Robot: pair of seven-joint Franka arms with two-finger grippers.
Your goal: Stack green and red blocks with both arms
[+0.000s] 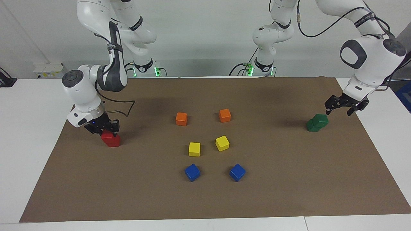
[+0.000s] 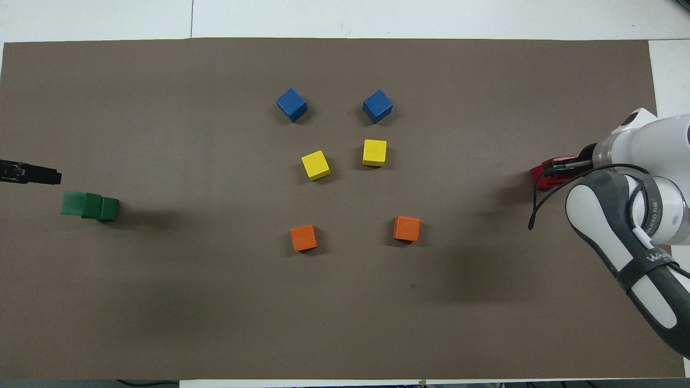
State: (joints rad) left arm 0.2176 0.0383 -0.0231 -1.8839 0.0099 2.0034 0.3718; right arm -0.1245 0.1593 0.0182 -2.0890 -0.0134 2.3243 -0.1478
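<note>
Two green blocks stand stacked near the left arm's end of the mat, the upper one (image 1: 319,119) sitting off-centre on the lower one (image 1: 311,126); from overhead they show as one green stack (image 2: 89,205). My left gripper (image 1: 338,112) (image 2: 51,176) hangs open in the air just above and beside that stack, holding nothing. At the right arm's end, my right gripper (image 1: 107,130) (image 2: 551,169) is down and shut on the top of the red blocks (image 1: 112,141) (image 2: 539,178). The gripper hides how the red blocks sit on each other.
In the middle of the brown mat (image 1: 289,179) lie two orange cubes (image 1: 181,118) (image 1: 224,115), two yellow cubes (image 1: 194,149) (image 1: 222,143) and two blue cubes (image 1: 192,172) (image 1: 237,172). White tabletop borders the mat on all sides.
</note>
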